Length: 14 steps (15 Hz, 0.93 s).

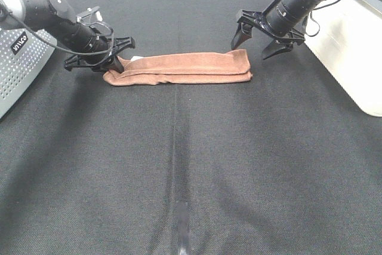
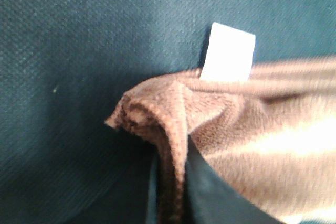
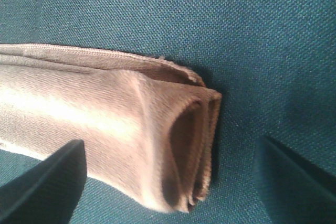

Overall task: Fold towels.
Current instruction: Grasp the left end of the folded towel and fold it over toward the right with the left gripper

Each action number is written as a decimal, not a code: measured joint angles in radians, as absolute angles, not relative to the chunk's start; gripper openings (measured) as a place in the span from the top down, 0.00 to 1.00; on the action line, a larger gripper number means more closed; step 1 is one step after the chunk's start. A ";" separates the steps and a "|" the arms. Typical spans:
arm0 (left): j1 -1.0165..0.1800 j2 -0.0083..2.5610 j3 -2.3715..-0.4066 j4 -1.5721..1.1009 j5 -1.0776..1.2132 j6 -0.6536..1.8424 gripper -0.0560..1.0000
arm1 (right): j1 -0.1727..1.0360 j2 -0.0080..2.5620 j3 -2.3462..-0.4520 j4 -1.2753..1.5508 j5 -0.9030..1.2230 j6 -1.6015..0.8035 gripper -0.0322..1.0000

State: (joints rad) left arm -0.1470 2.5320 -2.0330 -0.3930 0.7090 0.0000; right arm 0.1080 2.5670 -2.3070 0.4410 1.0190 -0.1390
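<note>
- The towel (image 1: 179, 68) lies on the dark desk (image 1: 191, 183) as a long narrow strip, already folded along its length, between the two arms.
- The left pincer (image 1: 115, 64) is at the left end of the strip. In the left wrist view a ridge of cloth stands squeezed between its dark fingers, so I judge it is clenched on that corner, near the white tag (image 2: 227, 52).
- The right pincer (image 1: 252, 50) hangs released, its fingers (image 3: 47, 182) wide apart on both sides of the right end, which shows several loose layers.
- To do the step well, the right pincer should come down and take all layers together, otherwise the lower ones can slip out.
- Only the left end should rise and go over toward the right, evenly, so that the strip does not twist.
- A white box (image 1: 352, 58) stands close behind the right arm and a grey perforated casing (image 1: 18, 67) beside the left arm; neither touches the towel.
</note>
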 joint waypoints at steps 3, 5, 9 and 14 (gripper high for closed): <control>-0.105 2.495 -2.108 -0.251 0.869 -0.052 0.88 | 0.108 2.546 -2.307 0.434 1.022 -0.114 0.18; -0.094 2.469 -2.202 -0.164 0.977 -0.078 0.88 | 0.108 2.540 -2.307 0.434 1.046 -0.102 0.18; -0.191 2.464 -2.353 -0.205 1.096 -0.115 0.88 | 0.108 2.534 -2.307 0.434 1.096 -0.088 0.18; -0.326 2.509 -2.358 -0.396 0.967 -0.159 0.88 | 0.108 2.503 -2.307 0.435 1.131 -0.088 0.18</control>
State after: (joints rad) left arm -0.3260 2.5090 -2.3580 -0.3960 0.9670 -0.1590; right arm 0.1080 2.5030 -2.3070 0.4350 1.1310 -0.0880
